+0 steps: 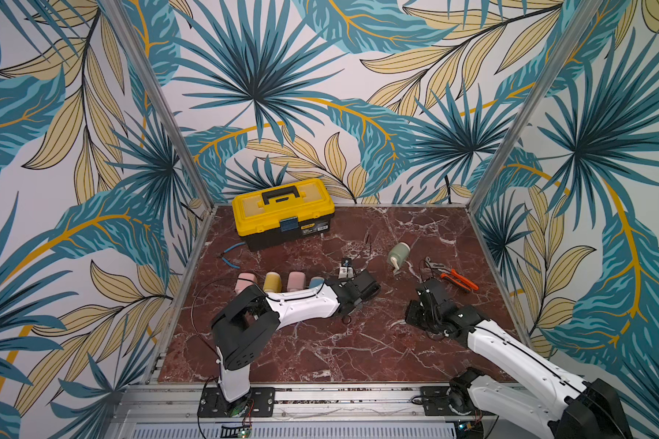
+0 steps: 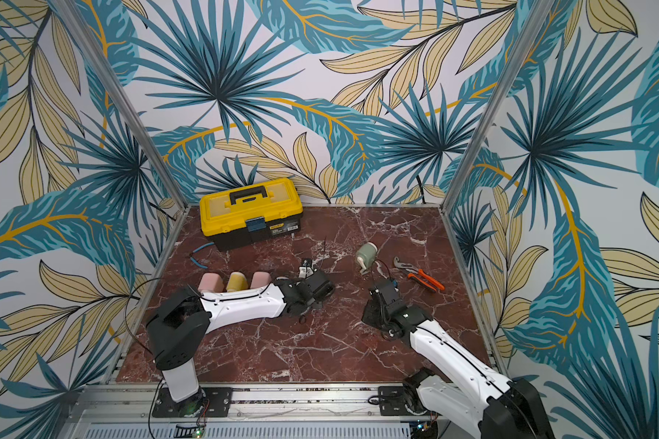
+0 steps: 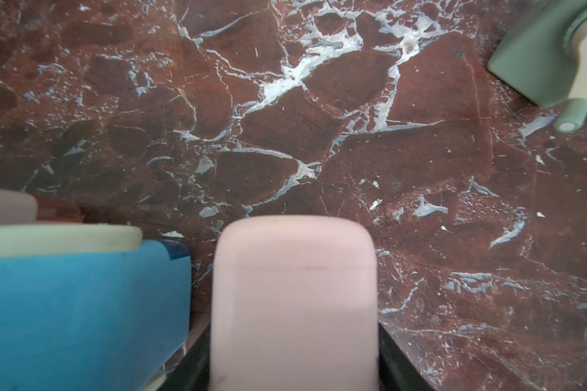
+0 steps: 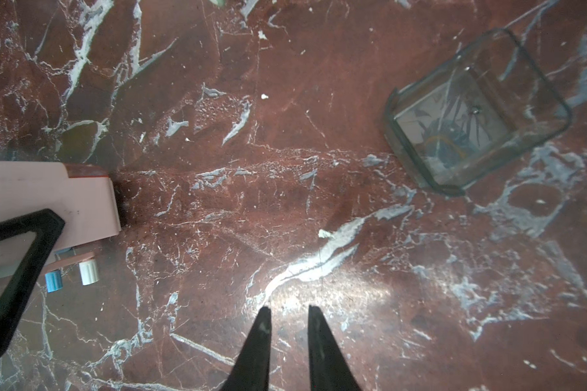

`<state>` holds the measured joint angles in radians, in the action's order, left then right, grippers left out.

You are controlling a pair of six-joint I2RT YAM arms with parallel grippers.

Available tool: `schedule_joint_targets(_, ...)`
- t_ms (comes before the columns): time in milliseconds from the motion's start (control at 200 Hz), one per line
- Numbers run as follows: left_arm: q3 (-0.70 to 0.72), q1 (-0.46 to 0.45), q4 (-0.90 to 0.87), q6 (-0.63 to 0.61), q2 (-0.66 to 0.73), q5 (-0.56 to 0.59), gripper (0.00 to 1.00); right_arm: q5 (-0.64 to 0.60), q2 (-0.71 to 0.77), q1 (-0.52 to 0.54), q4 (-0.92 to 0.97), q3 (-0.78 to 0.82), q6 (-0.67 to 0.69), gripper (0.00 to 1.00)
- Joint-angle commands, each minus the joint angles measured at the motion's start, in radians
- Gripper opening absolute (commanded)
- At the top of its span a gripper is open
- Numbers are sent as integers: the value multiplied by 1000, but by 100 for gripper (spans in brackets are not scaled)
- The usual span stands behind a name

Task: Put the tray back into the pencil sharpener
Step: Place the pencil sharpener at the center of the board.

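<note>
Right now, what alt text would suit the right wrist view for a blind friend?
A clear plastic tray lies on the red marble table, apart from the right hand, whose black fingers are slightly parted and hold nothing. A pink pencil sharpener sits at the picture's edge.

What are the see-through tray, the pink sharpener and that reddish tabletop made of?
The clear tray is probably hard glossy plastic: the tabletop shows through it. The pink sharpener looks like moulded plastic, smooth and matt, with rounded corners and a fine seam. The tabletop looks like polished red-brown marble, white-veined, with bright glare; real stone or laminate, I cannot tell.
</note>
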<state>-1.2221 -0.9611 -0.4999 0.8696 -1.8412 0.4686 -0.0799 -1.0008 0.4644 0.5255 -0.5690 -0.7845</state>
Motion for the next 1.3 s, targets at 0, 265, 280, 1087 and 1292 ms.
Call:
schedule_joint_targets(0,-31,4,-27,22,-18,25,19,-21,19,2,30,-12,9,22)
schedule_joint_targets(265,-37,7,-32,6,-17,20,71,-23,23,2,31,-12,13,22)
schedule_joint_targets(280,-36,7,-32,3,-15,19,72,-23,24,2,32,-12,14,22)
schedule_joint_targets(1087,-141,-10,198,-544,154,19,98,-123,-125,-126,228,-341,203,29)
schedule_joint_targets(1292,-260,35,263,-684,56,-197,100,-68,-172,-261,268,-384,240,35)
